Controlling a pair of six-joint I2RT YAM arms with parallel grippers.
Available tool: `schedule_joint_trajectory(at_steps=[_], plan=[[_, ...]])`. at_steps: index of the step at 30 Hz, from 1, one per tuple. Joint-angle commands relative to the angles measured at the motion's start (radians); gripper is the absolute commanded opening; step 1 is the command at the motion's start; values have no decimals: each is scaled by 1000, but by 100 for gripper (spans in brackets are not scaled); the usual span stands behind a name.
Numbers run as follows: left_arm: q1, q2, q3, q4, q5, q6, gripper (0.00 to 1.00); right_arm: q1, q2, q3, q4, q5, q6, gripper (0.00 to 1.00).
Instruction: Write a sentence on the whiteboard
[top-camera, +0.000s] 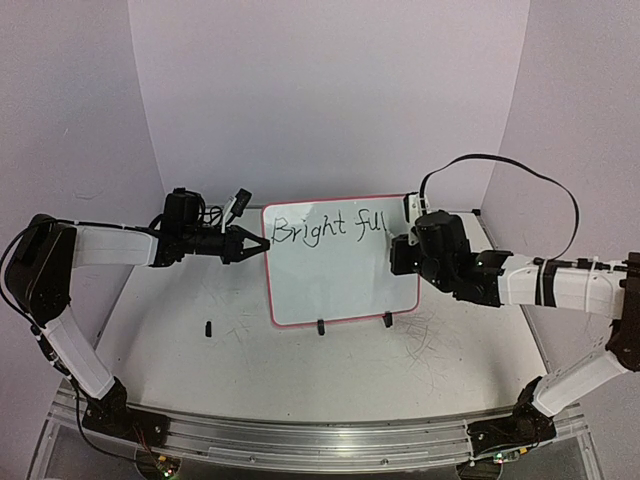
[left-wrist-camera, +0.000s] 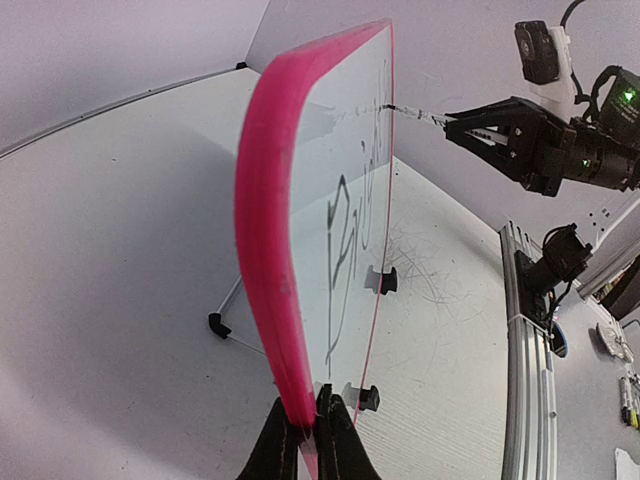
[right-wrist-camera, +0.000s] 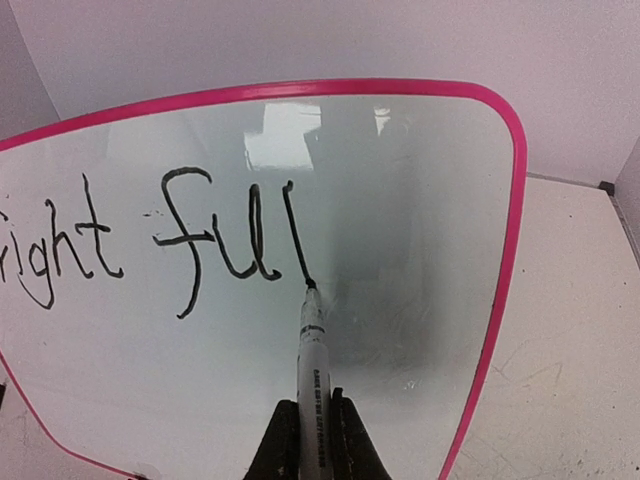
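Top external: scuffed white table (top-camera: 200, 370), lilac walls (top-camera: 330, 90). Left gripper (top-camera: 262, 243) clamps the left edge of the whiteboard (top-camera: 340, 285); right gripper (right-wrist-camera: 312, 425) pinches marker (right-wrist-camera: 310, 340), tip on whiteboard.

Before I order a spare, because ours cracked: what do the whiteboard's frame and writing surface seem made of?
Frame: probably moulded plastic, pink-red and smooth; its rounded edge glows slightly translucent.
Writing surface: a glossy white coating that mirrors patches of light; what lies beneath the coating cannot be told.
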Motion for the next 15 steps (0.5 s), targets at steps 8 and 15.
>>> schedule_joint_trajectory(at_steps=[8, 15], plan=[[5, -46, 21, 58, -32, 76, 0, -1, -97, -13, 68, -65, -51, 0], [5, -44, 22, 57, -29, 75, 0, -2, -50, 20, 89, -73, -70, 0]])
